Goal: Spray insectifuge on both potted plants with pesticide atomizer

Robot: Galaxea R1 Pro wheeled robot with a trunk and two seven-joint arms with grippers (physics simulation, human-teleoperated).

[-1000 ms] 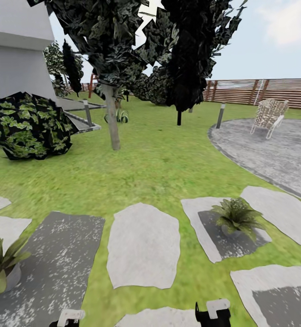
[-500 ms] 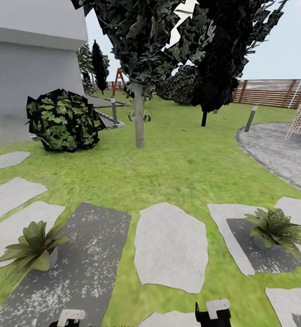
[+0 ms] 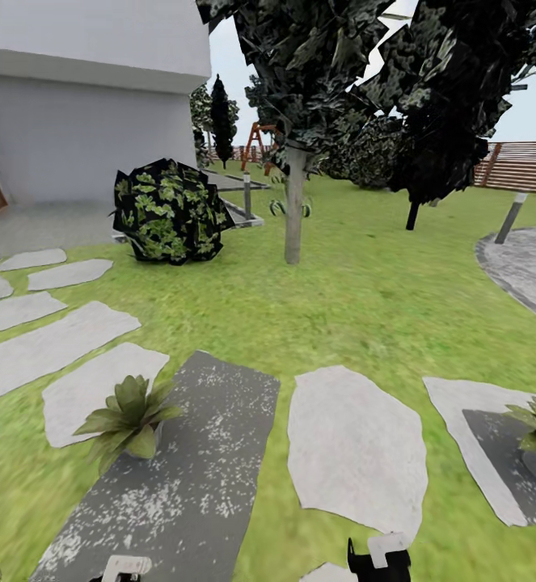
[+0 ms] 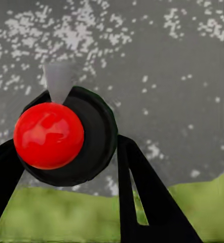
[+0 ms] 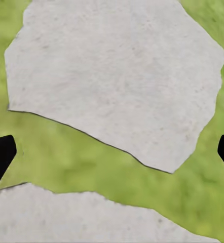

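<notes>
Gripping the round dark pesticide atomizer (image 4: 74, 136) in left jaws, right jaws spread above pale irregular stepping stone (image 5: 117, 76).

Head view looks forward over lawn (image 3: 365, 299); both wrist views look down, close, at stepping stones (image 5: 117, 81).

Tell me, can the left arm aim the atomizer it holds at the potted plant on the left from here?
Probably yes. The left gripper holds the pesticide atomizer over a dark stepping stone, and the plant stands at that stone's edge with nothing between.
</notes>
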